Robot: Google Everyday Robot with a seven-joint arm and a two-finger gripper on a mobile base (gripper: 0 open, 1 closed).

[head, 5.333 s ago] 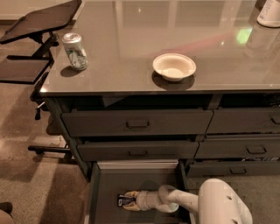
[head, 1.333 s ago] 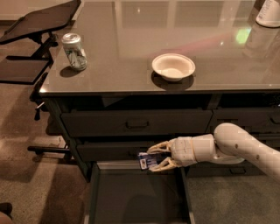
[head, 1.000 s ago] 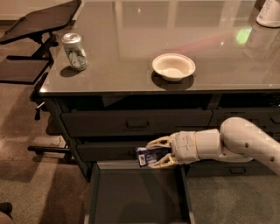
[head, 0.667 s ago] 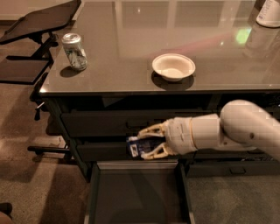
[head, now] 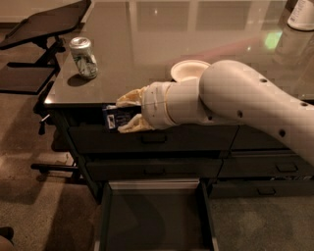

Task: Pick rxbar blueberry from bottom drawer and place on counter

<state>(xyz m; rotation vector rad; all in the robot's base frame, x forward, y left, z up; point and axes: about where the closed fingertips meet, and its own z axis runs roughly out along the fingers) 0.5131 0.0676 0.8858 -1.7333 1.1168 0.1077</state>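
My gripper (head: 122, 113) is shut on the rxbar blueberry (head: 114, 117), a small dark blue bar with white print. I hold it in front of the counter's front edge, just higher than the counter top and left of the top drawer's handle. The counter (head: 162, 44) is a glossy grey-brown top just below and behind the bar. The bottom drawer (head: 155, 218) stands pulled open below, its dark interior empty. My white arm (head: 230, 98) reaches in from the right and hides part of the counter.
A silver-green soda can (head: 83, 58) stands at the counter's left front corner. A white bowl (head: 189, 70) sits mid-counter, partly behind my arm. A black angled stand (head: 39, 24) is at the left. A white object (head: 301, 14) is at the far right.
My gripper has lifted the rxbar from inside the bottom drawer up and to the left, now just higher than the counter's front edge. The drawer is left empty and open.
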